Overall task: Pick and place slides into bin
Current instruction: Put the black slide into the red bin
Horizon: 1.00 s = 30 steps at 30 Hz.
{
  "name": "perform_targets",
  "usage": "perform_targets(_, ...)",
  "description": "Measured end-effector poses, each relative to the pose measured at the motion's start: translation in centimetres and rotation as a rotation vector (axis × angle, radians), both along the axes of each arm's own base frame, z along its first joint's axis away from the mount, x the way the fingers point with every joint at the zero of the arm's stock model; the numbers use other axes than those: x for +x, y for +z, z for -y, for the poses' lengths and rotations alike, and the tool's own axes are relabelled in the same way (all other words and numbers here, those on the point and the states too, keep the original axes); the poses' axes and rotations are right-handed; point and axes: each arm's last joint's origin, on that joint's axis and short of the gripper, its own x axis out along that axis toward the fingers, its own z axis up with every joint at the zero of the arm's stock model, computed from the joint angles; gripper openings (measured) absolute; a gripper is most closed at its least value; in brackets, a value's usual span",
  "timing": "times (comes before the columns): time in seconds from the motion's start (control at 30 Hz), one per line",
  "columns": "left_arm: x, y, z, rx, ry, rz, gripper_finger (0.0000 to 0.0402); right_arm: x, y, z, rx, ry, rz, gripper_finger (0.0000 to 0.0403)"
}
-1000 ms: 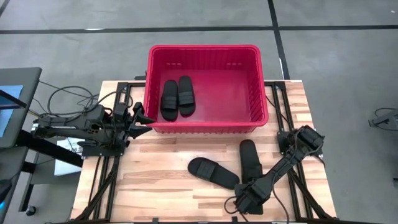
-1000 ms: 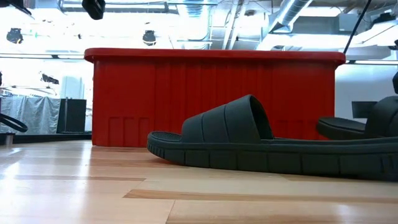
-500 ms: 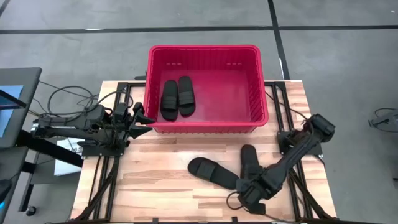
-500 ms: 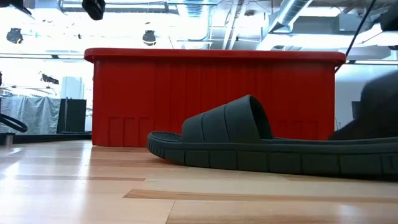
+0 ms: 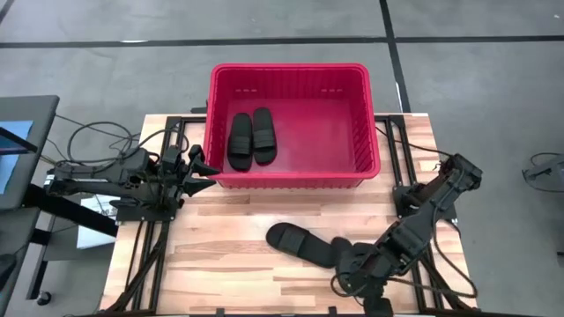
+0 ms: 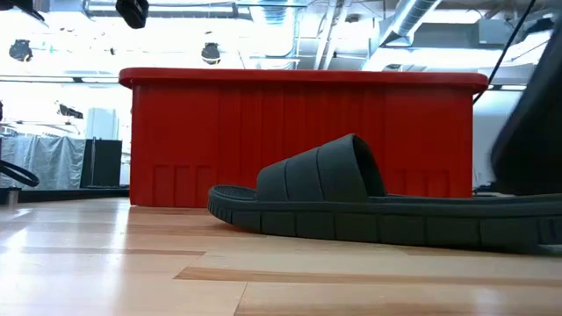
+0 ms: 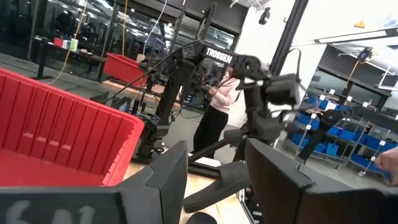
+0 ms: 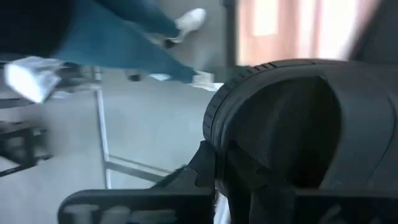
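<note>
Two black slides [image 5: 251,138] lie side by side on the floor of the red bin [image 5: 291,180] at the table's far side. A third slide [image 5: 298,241] lies sole down on the wood, and it fills the low view [image 6: 351,197]. My right gripper [image 5: 351,262] is near the table's near right, shut on the fourth slide [image 5: 338,250], which is tipped up and shows as a dark mass in the low view [image 6: 531,114]. My left gripper [image 5: 208,167] is open and empty beside the bin's near left corner. My right gripper holds the fourth slide by one rounded end [image 8: 249,168]. The slide fills its wrist view, with the footbed and sole rim facing the camera. The slide is tipped up off the wood. The gripper and the slide hide the place of contact, so the kind of hold does not show.
The bin's right half [image 5: 330,132] holds nothing. Black frame rails [image 5: 154,238] run along both table sides, and cables [image 5: 88,136] lie at the left. A person [image 7: 214,109] stands in the room beyond the table.
My right gripper has moved up with the fourth slide and has turned. The slide lay flat along the table's right side and is now tipped up, and it rises at the right of the low view. The third slide has stayed put.
</note>
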Motion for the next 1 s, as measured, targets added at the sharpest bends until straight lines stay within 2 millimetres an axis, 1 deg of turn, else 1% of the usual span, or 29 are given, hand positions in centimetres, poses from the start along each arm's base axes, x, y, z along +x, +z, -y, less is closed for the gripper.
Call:
perform_targets(0.2, 0.0, -0.2, 0.0, 0.001, 0.001, -0.024, 0.0153, 0.5, 4.1, 0.3, 0.076, -0.014, 0.116, 0.0001)
perform_targets(0.33, 0.1, -0.4, 0.0, 0.0, 0.002, -0.043, 0.0153, 0.8, 6.4, 1.0, 0.079, -0.031, 0.215, 0.0001)
perform_targets(0.7, 0.1, -0.4, 0.0, -0.005, 0.003, -0.046, 0.0154, 0.5, 12.1, 4.9, -0.113, -0.031, 0.473, 0.0001)
perform_targets(1.0, 0.1, -0.4, 0.0, -0.014, -0.005, -0.047, 0.0154, -0.3, 15.7, 7.9, -0.227, 0.02, 0.638, 0.0001)
